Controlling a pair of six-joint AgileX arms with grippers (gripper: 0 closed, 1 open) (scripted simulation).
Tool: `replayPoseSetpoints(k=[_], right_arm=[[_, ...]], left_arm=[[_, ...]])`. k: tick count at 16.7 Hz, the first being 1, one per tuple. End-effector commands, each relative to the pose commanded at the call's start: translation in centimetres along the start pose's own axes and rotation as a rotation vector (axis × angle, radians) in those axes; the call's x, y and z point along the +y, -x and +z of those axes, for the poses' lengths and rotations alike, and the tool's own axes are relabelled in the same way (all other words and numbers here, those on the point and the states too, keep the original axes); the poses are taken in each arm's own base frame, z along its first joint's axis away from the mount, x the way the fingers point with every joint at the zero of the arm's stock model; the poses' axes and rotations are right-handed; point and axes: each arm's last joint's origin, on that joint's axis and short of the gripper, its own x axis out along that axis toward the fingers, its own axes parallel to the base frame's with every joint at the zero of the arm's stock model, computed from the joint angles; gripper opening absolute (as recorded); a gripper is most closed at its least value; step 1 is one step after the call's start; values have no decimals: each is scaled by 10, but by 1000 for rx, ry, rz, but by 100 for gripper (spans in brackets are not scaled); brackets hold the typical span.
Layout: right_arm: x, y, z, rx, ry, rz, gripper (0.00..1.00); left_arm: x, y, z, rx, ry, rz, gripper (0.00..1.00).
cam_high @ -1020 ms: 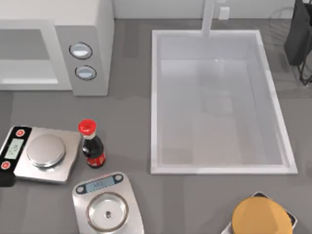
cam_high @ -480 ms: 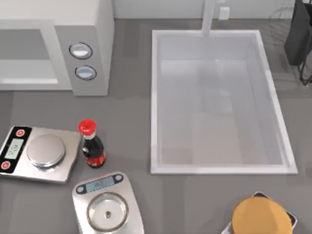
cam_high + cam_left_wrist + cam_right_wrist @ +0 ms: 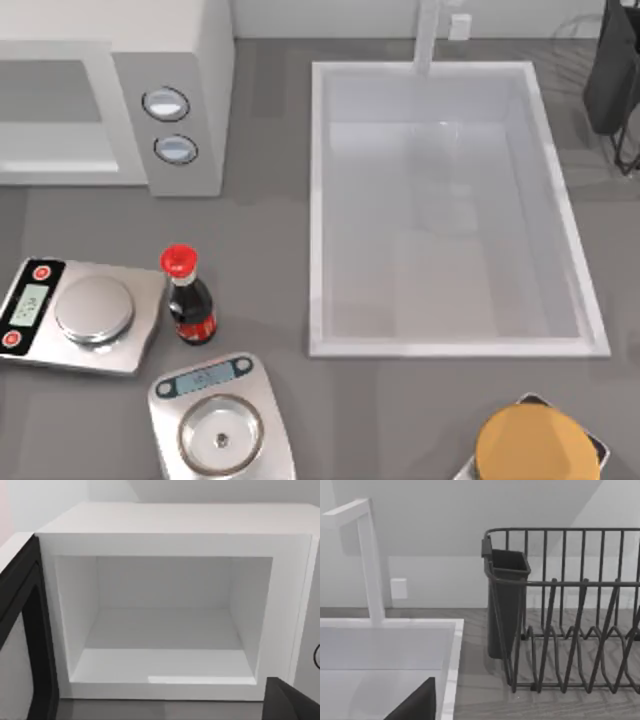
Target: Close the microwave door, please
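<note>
Dark shape gone from scale (image 3: pixel 85 315); white microwave (image 3: pixel 175 540), door (image 3: pixel 20 630) open; left end effector (image 3: pixel 292 704) indeterminate.

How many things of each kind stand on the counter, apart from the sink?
Microwave, door open: 1
Kitchen scales: 2
Dark bottle with red cap: 1
Round yellow-topped item at the near edge: 1
Dark dish rack with its cup: 1
Total: 6

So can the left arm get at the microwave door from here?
Probably yes: in the left wrist view the open door stands beside the microwave's empty cavity, nothing between it and the camera.
</note>
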Motion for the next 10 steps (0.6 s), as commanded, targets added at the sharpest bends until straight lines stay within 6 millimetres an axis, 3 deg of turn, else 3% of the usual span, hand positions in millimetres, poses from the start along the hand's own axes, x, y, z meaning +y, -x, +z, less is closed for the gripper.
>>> replayPoseSetpoints(k=[6, 10], right_arm=[[0, 0, 0, 0, 0, 0, 100], [0, 0, 0, 0, 0, 0, 100]], left_arm=[[4, -6, 25, 4, 2, 0, 0], [3, -6, 25, 4, 2, -1, 0]])
